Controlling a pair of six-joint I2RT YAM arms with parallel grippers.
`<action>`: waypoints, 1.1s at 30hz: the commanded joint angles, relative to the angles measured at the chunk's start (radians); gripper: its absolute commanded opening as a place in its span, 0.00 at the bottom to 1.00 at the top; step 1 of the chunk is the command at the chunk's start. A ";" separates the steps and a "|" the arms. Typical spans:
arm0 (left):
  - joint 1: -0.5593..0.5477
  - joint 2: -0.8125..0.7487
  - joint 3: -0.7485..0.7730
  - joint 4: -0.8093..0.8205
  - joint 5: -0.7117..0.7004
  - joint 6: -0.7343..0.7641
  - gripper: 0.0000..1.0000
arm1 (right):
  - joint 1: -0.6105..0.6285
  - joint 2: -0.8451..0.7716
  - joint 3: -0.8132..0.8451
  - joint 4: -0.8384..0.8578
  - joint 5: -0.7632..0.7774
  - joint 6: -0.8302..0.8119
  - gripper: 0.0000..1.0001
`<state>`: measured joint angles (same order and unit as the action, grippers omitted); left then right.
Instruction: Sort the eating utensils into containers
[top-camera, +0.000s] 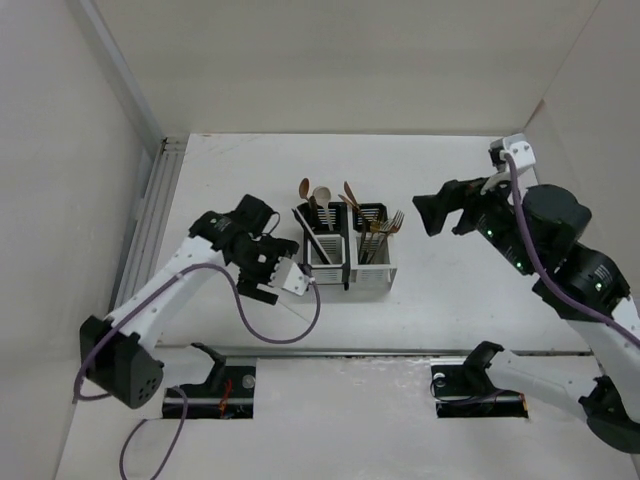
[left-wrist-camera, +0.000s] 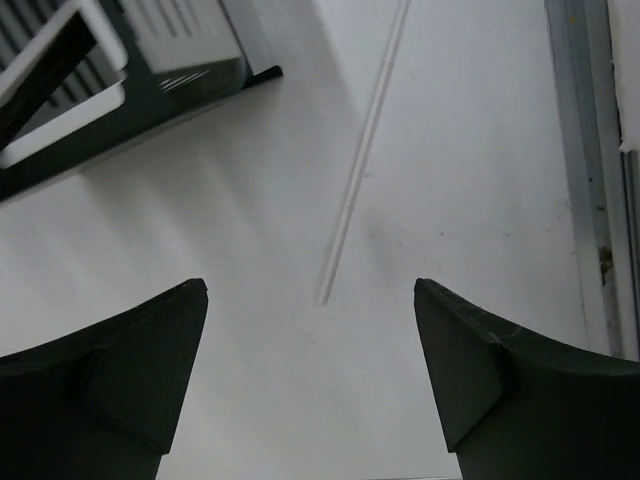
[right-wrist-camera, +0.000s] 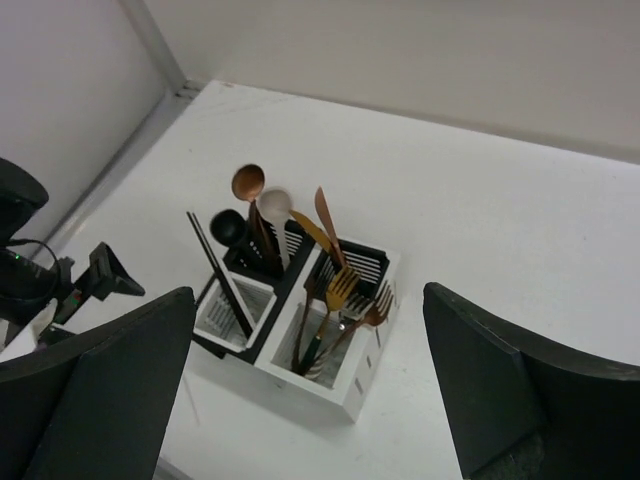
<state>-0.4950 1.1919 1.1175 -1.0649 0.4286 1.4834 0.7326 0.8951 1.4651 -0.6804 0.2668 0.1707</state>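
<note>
The left end effector (left-wrist-camera: 310, 288) hangs low over the bench (left-wrist-camera: 480, 150). Its two dark fingers (left-wrist-camera: 130, 370) are spread wide with nothing between them. Just ahead of the gap a thin pale stick (left-wrist-camera: 357, 165) lies flat on the bench and runs away from the fingers. Its far end is cut off by the top edge of the wrist view. It shows only faintly from above, so whether it is a chopstick cannot be told. Ahead and to the left of these fingers a corner of the caddy block (left-wrist-camera: 160, 70) shows, mostly cropped, with its contents out of sight there.

The right end effector (right-wrist-camera: 308, 295) hangs high, its fingers (right-wrist-camera: 100, 390) likewise apart and empty, with the whole caddy block well below and ahead of it. In the far-left black compartment (right-wrist-camera: 243, 262) stand a copper spoon (right-wrist-camera: 248, 182), a pale spoon (right-wrist-camera: 275, 205) and a black spoon (right-wrist-camera: 227, 228), their handles hidden inside. Black chopsticks (right-wrist-camera: 222, 280) lean in the near-left white compartment (right-wrist-camera: 213, 318). To the right of these a copper knife (right-wrist-camera: 325, 215), a gold fork (right-wrist-camera: 340, 288) and a copper fork (right-wrist-camera: 378, 312) crowd together. Their handles overlap, so which right-hand compartment each stands in is hard to tell.

From above, the left end effector sits just beside the block's left side, and the right one is well apart from its right side.
</note>
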 joint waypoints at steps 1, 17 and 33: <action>-0.053 0.096 -0.022 0.012 -0.111 0.109 0.81 | -0.007 0.041 -0.034 -0.053 0.008 -0.031 1.00; -0.126 0.166 -0.440 0.508 -0.244 0.128 0.56 | -0.007 0.011 -0.065 -0.044 0.058 -0.059 1.00; -0.145 0.285 -0.443 0.384 -0.231 0.210 0.49 | -0.007 -0.038 -0.074 -0.033 0.040 -0.059 1.00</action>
<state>-0.6289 1.4055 0.7094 -0.4805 0.1463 1.5894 0.7311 0.8875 1.3918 -0.7483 0.3031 0.1261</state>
